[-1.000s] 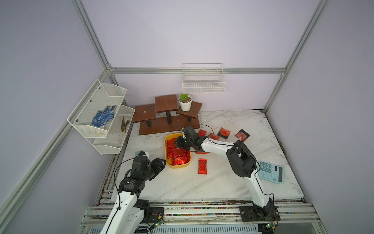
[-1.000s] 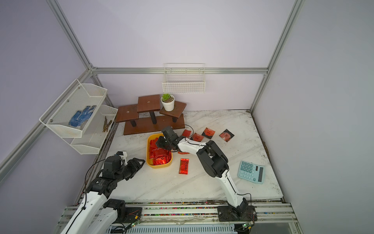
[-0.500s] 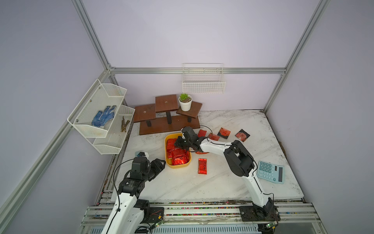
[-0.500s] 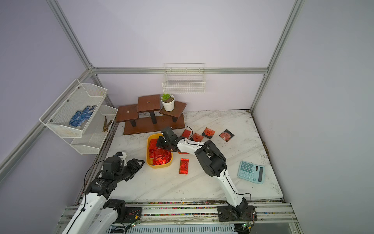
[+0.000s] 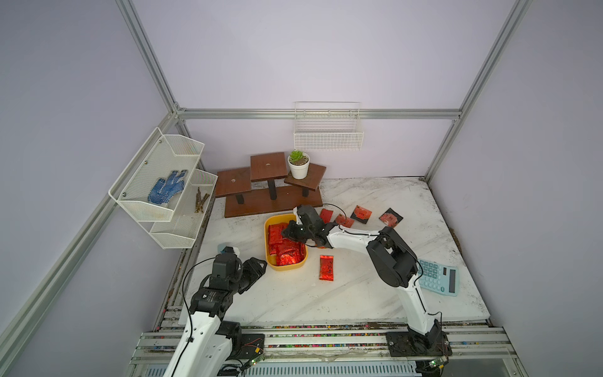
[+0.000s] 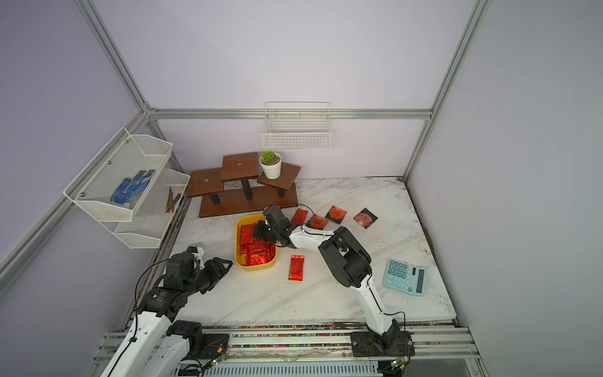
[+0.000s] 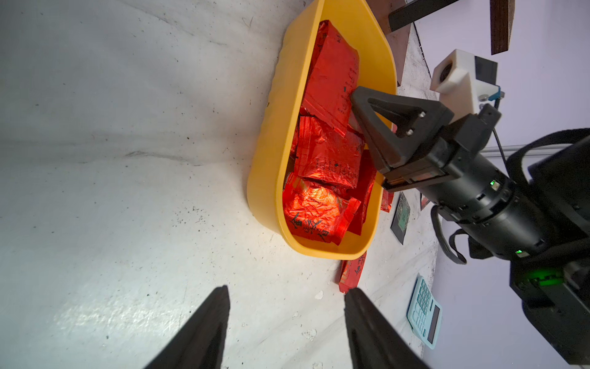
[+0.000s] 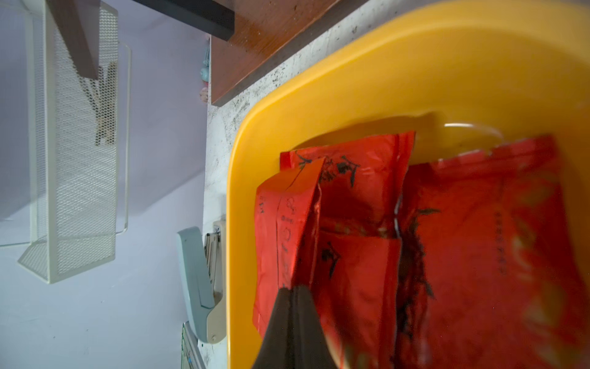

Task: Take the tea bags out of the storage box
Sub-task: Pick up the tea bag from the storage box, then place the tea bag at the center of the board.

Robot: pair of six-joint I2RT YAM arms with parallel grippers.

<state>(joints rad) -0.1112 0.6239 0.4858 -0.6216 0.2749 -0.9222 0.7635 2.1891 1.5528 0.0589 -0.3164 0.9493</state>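
Reaching down into storage box [image 5: 287,267], right gripper [image 8: 292,292] clamped on upturned edge of one red tea bag [image 8: 287,220] — likely thinnest hold for lifting clear. Beside box's near end, left gripper [image 7: 286,289] parted, empty, idle.

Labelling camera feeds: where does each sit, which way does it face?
Top views: high behind bases, looking down at table; left arm, right arm show.
Left wrist: low, facing storage box; open left gripper shows.
Right wrist: over box, looking in; right gripper shut on tea bag.
Shared: both wrists see the box.
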